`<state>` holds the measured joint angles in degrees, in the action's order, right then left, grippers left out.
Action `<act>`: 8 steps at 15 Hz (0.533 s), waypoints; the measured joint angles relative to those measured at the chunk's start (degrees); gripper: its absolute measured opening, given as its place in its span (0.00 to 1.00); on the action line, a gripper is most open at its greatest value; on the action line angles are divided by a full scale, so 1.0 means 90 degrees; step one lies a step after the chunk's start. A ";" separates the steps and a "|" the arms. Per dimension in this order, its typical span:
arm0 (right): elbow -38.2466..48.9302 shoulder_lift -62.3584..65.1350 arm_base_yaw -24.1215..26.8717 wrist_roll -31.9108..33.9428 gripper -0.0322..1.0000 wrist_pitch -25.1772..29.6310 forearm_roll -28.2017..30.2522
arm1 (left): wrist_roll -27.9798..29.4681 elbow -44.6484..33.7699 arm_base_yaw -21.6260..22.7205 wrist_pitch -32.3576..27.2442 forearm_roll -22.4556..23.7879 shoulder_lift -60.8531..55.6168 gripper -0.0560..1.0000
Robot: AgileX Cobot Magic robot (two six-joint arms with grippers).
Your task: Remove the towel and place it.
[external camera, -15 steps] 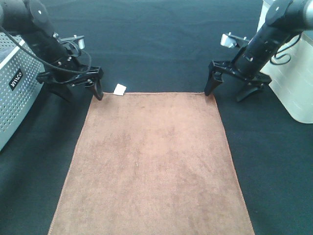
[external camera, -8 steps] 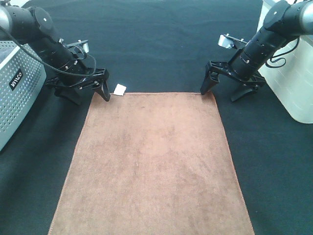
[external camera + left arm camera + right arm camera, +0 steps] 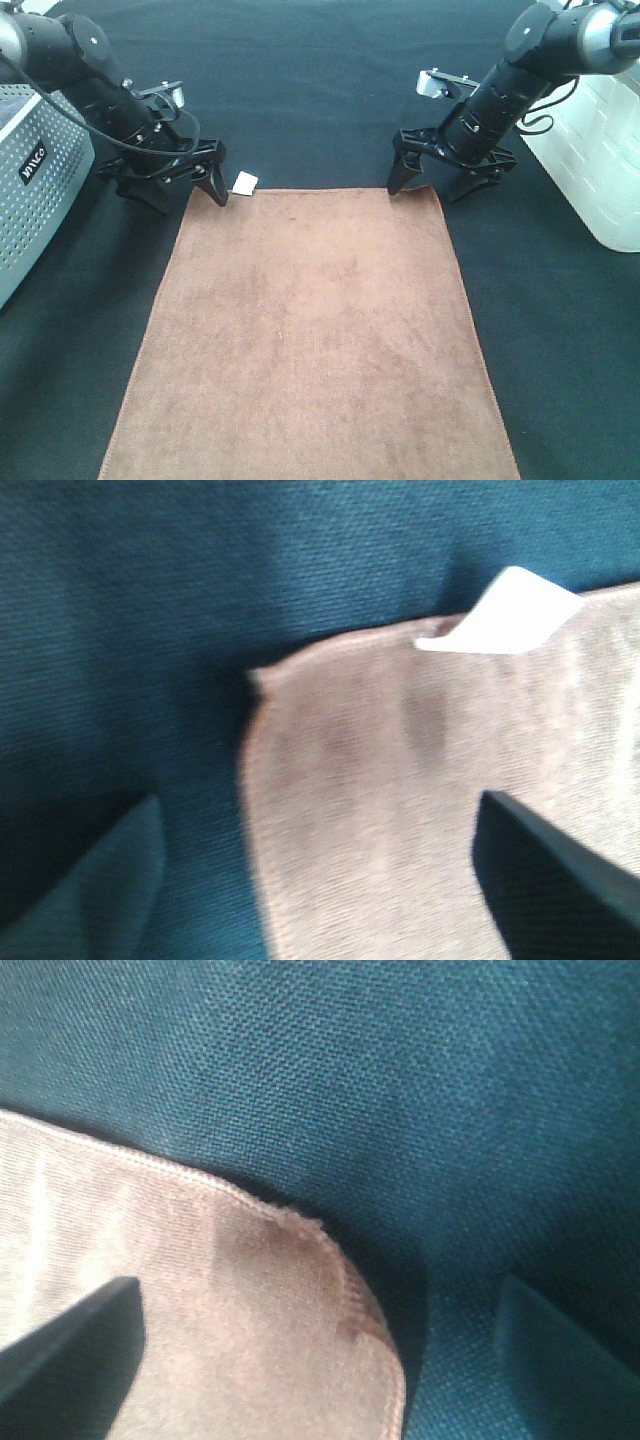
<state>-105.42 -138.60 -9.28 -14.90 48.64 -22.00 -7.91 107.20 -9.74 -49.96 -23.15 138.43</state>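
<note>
**A:** Where is the large reddish-brown terry towel point(image 3: 310, 330)?

**B:** It lies flat on the dark cloth-covered desk point(image 3: 320, 70), and its near end runs out of the overhead view. We have the left tool point(image 3: 186, 196) spread wide astride the far-left corner, close to the small white tag point(image 3: 245, 182). The right tool point(image 3: 424, 190) is spread wide astride the far-right corner. Neither grips anything.

**A:** What do we think could go wrong from here?

**B:** We may close on too little cloth. If we catch only the stitched hem, the corner could slip out as we lift. If one tool catches and the other misses, the towel would hang skewed and drag across the desk. On the left we might also pinch the tag alone.

**A:** Which view helps us judge that?

**B:** The overhead view shows both arms, most of the spread of cloth, the grey perforated box point(image 3: 30, 190) on the left and the white bin point(image 3: 600, 150) on the right. It hides how each corner sits between the fingers point(image 3: 70, 1350). The wrist views show that one finger is over cloth and the other over bare desk, on both sides. The left wrist view is blurred. We cannot tell how high the tips are.
</note>
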 joint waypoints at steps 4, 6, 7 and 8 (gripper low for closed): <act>0.0000 -0.0032 -0.0350 0.0064 0.65 -0.0248 0.0382 | 0.0000 0.0000 -0.0407 0.0210 -0.0102 0.0019 0.73; 0.0000 -0.0051 -0.0357 0.0070 0.53 -0.0286 0.0541 | 0.0000 0.0000 -0.0414 0.0242 -0.0032 0.0019 0.67; 0.0000 -0.0051 -0.0357 0.0070 0.53 -0.0286 0.0541 | 0.0000 0.0000 -0.0414 0.0242 -0.0032 0.0019 0.67; 0.0000 -0.0057 -0.0357 0.0070 0.48 -0.0293 0.0611 | 0.0000 0.0000 -0.0414 0.0261 0.0045 0.0019 0.61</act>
<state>-105.42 -139.11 -12.49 -14.27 46.01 -16.50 -7.91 107.20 -13.46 -47.61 -22.75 138.60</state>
